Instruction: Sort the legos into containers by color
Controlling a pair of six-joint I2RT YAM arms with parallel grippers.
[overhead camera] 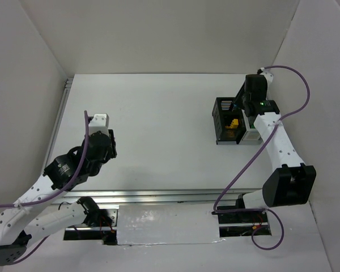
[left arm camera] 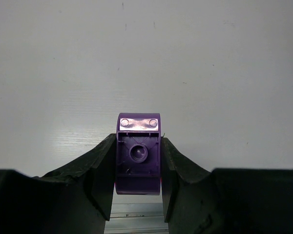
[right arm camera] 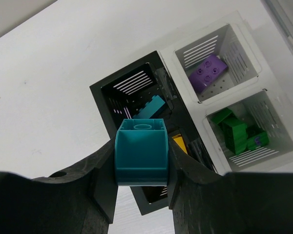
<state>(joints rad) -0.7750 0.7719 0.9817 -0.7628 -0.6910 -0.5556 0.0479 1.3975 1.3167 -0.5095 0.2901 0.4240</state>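
Lego, teal, gripped by right hand, overhangs black bin's rim.

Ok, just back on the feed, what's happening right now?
The left end effector grips a purple brick over the table. The right end effector holds a teal brick above the black bin, where a second teal brick and a yellow brick lie. The white bins hold a purple block and green bricks.

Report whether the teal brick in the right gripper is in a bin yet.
Out. The teal brick sits clamped in the right gripper, above the black bin.
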